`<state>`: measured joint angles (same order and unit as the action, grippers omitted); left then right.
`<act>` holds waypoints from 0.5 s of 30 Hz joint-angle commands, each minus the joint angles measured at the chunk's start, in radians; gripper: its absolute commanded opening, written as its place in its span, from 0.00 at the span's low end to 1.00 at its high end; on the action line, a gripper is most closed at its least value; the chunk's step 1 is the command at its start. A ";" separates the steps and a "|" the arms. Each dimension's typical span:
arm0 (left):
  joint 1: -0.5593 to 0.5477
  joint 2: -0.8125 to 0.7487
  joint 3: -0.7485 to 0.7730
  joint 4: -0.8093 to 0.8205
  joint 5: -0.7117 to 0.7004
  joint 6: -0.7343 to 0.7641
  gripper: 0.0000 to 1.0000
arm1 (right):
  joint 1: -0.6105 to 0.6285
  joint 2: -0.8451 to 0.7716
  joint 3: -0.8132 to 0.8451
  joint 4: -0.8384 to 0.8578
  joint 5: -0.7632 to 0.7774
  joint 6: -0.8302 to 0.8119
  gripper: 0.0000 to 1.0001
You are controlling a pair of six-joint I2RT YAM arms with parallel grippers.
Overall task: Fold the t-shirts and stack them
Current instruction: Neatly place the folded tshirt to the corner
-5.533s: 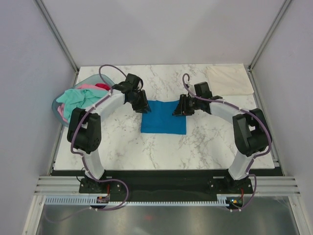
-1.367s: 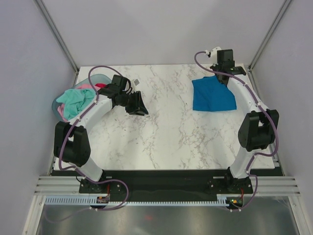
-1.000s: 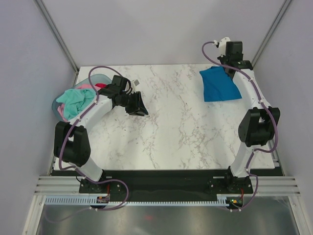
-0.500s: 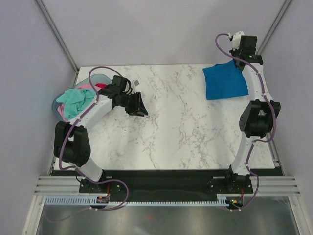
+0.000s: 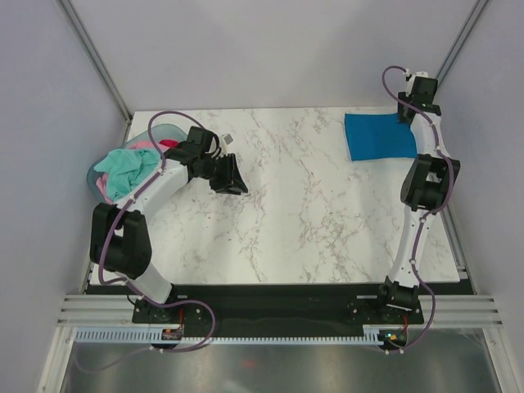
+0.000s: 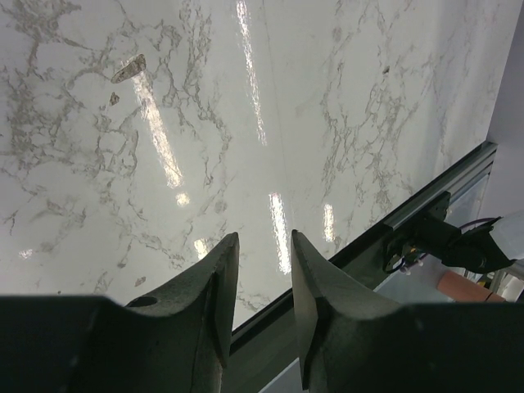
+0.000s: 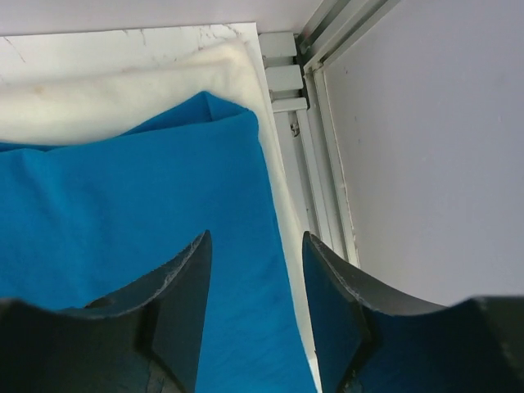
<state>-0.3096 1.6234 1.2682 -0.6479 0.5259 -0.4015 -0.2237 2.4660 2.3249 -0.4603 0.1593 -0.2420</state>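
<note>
The bright blue t-shirt point(image 5: 381, 137) lies folded flat at the table's far right corner. In the right wrist view the blue t-shirt point(image 7: 123, 221) rests on the folded cream t-shirt point(image 7: 123, 90), whose edges show beyond it. My right gripper point(image 5: 412, 117) point(image 7: 255, 237) hovers over the blue shirt's right edge, jaws open and holding nothing. My left gripper point(image 5: 233, 182) point(image 6: 264, 237) is open and empty over bare marble left of centre. Mint green point(image 5: 127, 164), pink point(image 5: 147, 146) and red point(image 5: 172, 145) t-shirts sit crumpled in the basket.
The pale blue-grey basket point(image 5: 94, 178) stands at the table's left edge beside my left arm. A small pale part of the wrist mount shows at the left gripper. A metal frame rail point(image 7: 327, 147) and the wall run right beside the shirt stack.
My right gripper has carried the blue shirt from the table's middle to the far right corner, onto the cream shirt, and now stands open. The left arm rose a little and stays still.
</note>
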 commanded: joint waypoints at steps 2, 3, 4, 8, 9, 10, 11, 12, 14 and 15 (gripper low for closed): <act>0.001 -0.022 0.008 0.025 -0.004 0.030 0.40 | 0.015 -0.105 -0.041 0.098 0.057 0.072 0.56; 0.001 -0.023 0.011 0.025 -0.004 0.032 0.40 | 0.017 -0.122 -0.079 0.104 0.066 0.076 0.56; 0.001 -0.025 0.010 0.024 0.000 0.032 0.40 | 0.017 -0.160 -0.094 0.104 0.068 0.085 0.56; 0.001 -0.036 0.011 0.037 0.016 0.035 0.40 | 0.020 -0.286 -0.189 0.081 0.043 0.220 0.61; 0.001 -0.042 0.011 0.051 0.020 0.035 0.40 | 0.023 -0.314 -0.221 0.042 0.019 0.242 0.66; 0.003 -0.057 0.011 0.059 0.032 0.035 0.40 | 0.033 -0.373 -0.242 0.017 -0.001 0.282 0.69; 0.003 -0.066 0.011 0.070 0.039 0.035 0.40 | 0.043 -0.406 -0.263 -0.030 -0.032 0.347 0.72; 0.003 -0.080 0.011 0.082 0.045 0.033 0.40 | 0.055 -0.441 -0.329 -0.052 -0.061 0.371 0.77; 0.003 -0.127 -0.003 0.134 0.072 0.026 0.40 | 0.092 -0.563 -0.477 -0.066 -0.157 0.456 0.98; 0.003 -0.146 -0.009 0.154 0.094 0.017 0.40 | 0.105 -0.652 -0.528 -0.066 -0.196 0.490 0.98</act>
<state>-0.3096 1.5818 1.2644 -0.5980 0.5442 -0.4019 -0.1741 2.0117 1.9175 -0.4770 0.1097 0.0765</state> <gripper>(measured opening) 0.400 0.952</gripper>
